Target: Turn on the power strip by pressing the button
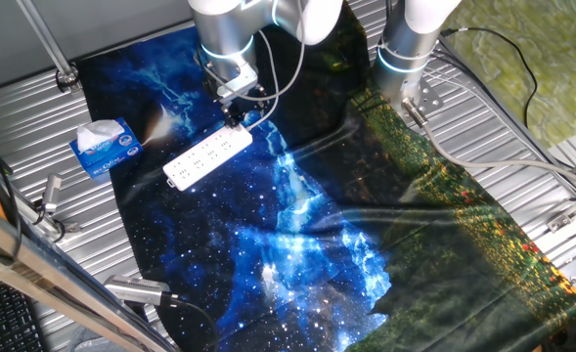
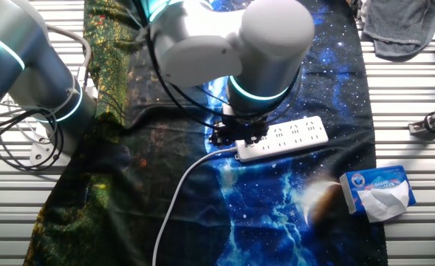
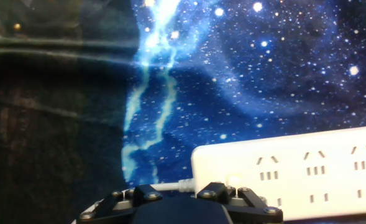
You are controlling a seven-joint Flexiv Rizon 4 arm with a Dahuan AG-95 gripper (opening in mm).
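The power strip (image 1: 207,156) is a long white bar with rows of dark socket holes, lying on the starry blue cloth. Its white cord (image 2: 174,199) leaves from the end nearest the arm. My gripper (image 1: 234,119) points down over that cord end, at or just above the strip's top. It also shows in the other fixed view (image 2: 239,134), where the strip's cord end is mostly in sight beside the gripper. In the hand view the strip (image 3: 294,174) fills the lower right, with a small warm glow (image 3: 233,180) near its cord end. No view shows the fingertips clearly.
A blue-and-white tissue box (image 1: 105,147) stands left of the strip on the metal table (image 1: 33,127). A second arm's base (image 1: 405,59) stands at the back. Grey cloth (image 2: 402,26) and metal clamps (image 1: 48,210) lie at the table's edges.
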